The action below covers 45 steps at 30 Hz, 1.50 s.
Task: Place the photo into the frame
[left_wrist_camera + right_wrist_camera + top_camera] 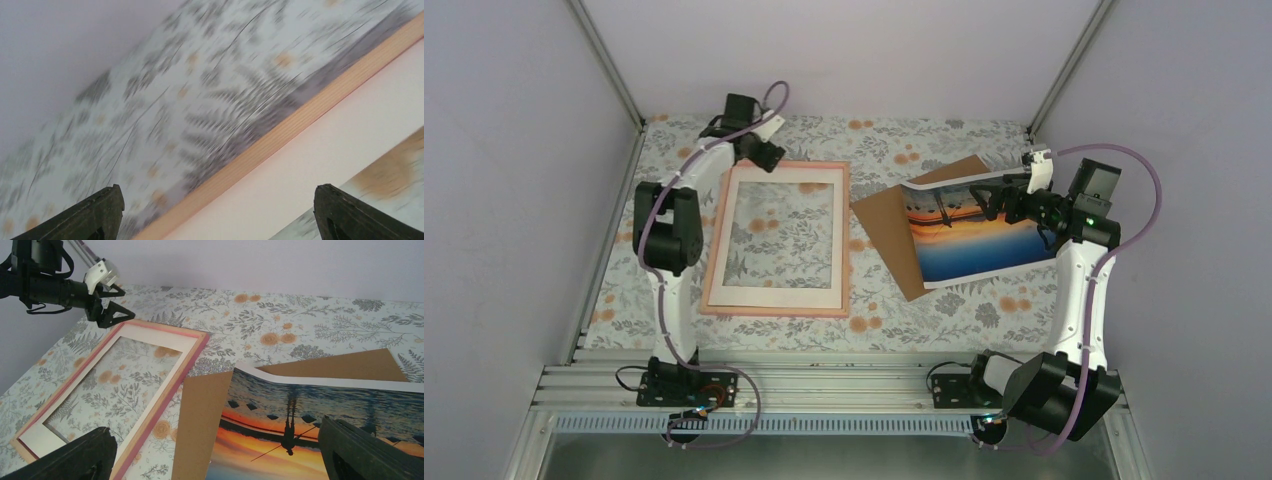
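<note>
The flowered worktop (944, 300) carries the frame (774, 311) lying flat toward its left edge, with a white mat (774, 295) inside it. Toward the right edge lies a brown board (886, 225). The photo (974, 245) rests partly on it, picture side up, its far edge curled upward. The right hand (999, 203) hangs released over that curled edge. The left hand (769, 158), also released, hovers over the frame's far edge near its left corner.

- My right claw (212, 427) was black.
- The thin pink-orange wooden picture frame (774, 311) had a white card mat border (774, 296).
- The rectangular paper print (979, 245) showed an orange sunset, blue water and dark figures.
- The plain brown backing board (884, 215).
- The pale tablecloth (924, 140) bore grey ferns and orange flowers.
</note>
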### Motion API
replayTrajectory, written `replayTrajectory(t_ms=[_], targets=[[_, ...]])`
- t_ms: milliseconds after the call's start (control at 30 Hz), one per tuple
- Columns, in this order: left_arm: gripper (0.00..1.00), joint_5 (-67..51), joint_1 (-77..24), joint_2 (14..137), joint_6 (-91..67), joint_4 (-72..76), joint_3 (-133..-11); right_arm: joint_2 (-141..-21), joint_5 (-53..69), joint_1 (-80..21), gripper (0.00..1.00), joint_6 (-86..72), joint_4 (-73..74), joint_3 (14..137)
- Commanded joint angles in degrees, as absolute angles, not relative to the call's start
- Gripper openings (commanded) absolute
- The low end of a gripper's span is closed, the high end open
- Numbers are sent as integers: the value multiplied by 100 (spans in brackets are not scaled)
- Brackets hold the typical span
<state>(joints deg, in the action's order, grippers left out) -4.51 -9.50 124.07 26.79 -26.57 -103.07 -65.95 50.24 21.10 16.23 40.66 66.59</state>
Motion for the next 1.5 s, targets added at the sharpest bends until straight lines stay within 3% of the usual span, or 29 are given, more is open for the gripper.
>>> replayTrajectory(t_ms=[0,200,367,533,700,833,1467], targets=[[95,-790,-1338,12630,2649,-2621,-10731,-6533,5004,2171,100,1573,3946,6592],[94,-1381,-1529,12777,2704,-3154,-10999,-6496,4950,2171,100,1594,3999,6617],[95,-2059,-1405,11221,4017,-3190,-8999,-6438,4999,2171,100,1613,4008,6590],[97,-2746,-609,9682,5785,-4438,-7460,-6410,5084,2171,100,1628,4011,6585],[97,-1850,-13,8178,7542,-4773,-5770,-6369,5169,2171,100,1609,3949,6501],[97,-1203,112,7630,8060,-4380,-4774,-6288,5185,2173,100,1592,3921,6439],[97,-403,38,7582,8315,-3385,-3706,-6265,5168,2171,100,1566,3903,6434]])
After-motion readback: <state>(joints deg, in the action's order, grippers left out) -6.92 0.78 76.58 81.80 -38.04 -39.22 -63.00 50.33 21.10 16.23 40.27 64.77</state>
